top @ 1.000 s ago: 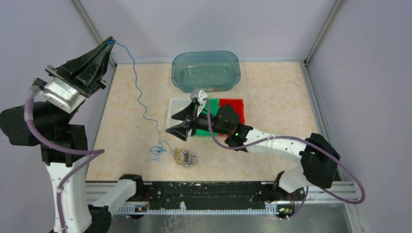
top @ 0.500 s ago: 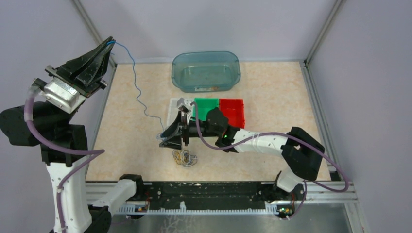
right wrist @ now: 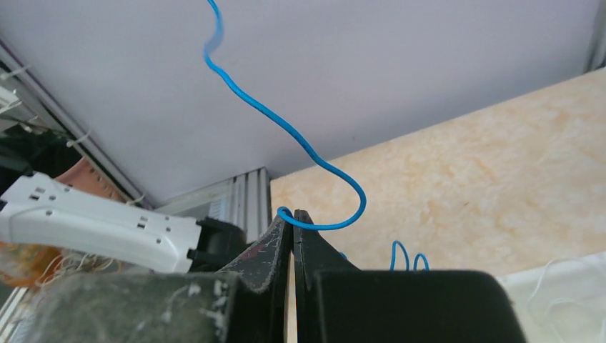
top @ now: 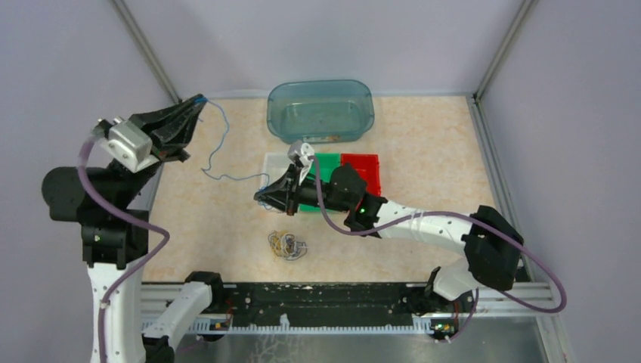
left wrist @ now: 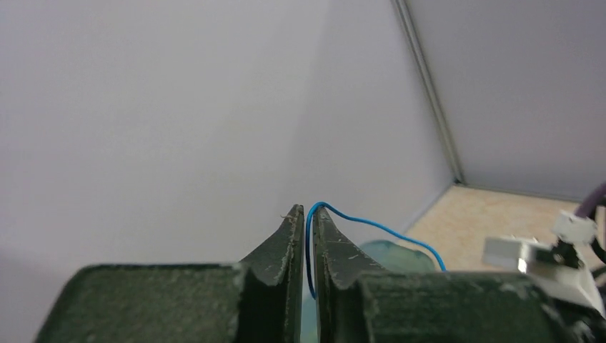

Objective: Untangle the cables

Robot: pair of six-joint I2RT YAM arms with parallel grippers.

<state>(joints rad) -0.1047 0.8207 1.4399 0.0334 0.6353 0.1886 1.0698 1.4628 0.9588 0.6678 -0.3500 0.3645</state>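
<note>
The left end effector (left wrist: pixel 306 214) has its two fingers pressed together on the blue cable (right wrist: pixel 279 125). In the left wrist view the cable is a thin line in the slit between them, curling out over the tips to the right. This end effector is raised off the tabletop (top: pixel 196 219), close to the left wall, with its tips pointing toward the far side.

From those tips the cable sags down and away in loose waves to the right end effector (top: pixel 261 194). Its fingers are likewise closed tight, pinching another part of the cable at their very tips. The right wrist view shows a small hook of blue at the tip, with the strand rising from it in an S-curve against the wall. A couple of small blue loops peek out just behind the right finger in that view. Whether they hang free or touch the tabletop cannot be told.

Toward the arm bases from the right end effector, and apart from it, a small tangle of yellowish and grey cables (top: pixel 287 246) lies on the tabletop, separate from the blue cable. Just behind the right end effector a white tray (top: pixel 274 162), a green bin (top: pixel 326 161) and a red bin (top: pixel 361 169) sit in a row. Beyond them a teal tub (top: pixel 320 110) stands near the far wall.
</note>
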